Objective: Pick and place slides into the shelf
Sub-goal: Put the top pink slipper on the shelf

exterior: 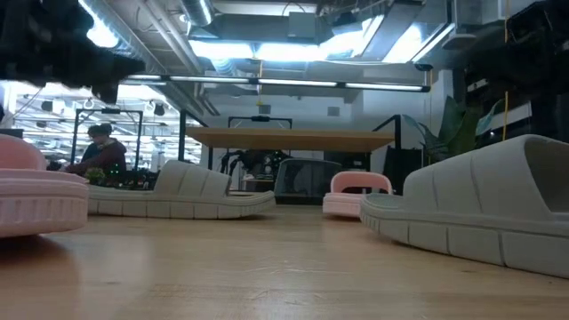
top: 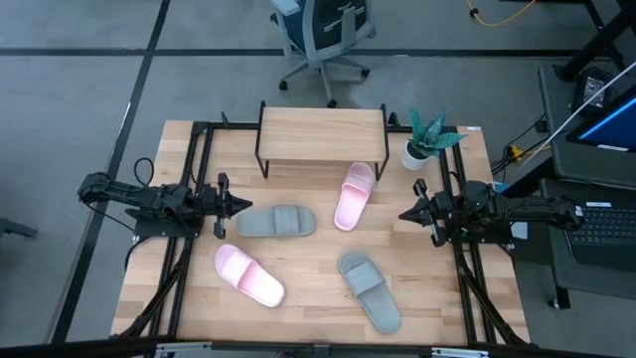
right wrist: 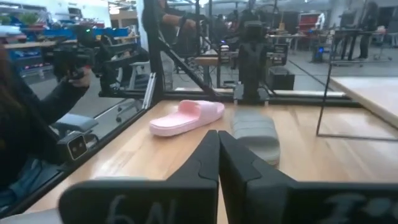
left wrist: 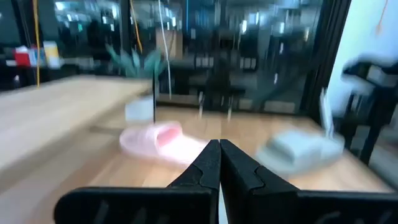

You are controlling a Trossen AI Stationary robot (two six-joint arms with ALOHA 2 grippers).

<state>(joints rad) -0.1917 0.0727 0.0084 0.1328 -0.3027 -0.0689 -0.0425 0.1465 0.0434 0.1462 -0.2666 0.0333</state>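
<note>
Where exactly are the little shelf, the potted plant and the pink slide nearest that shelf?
shelf [top: 321, 130], high view, middle of its wooden top board
potted plant [top: 429, 132], high view, its green leaves
pink slide nearest the shelf [top: 355, 189], high view, its wide strap

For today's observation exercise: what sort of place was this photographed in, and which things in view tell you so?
Probably a robotics lab or workshop. Two robot arms are mounted on a wooden table, an office chair stands on the grey floor behind it, and a laptop sits at the side.
</note>
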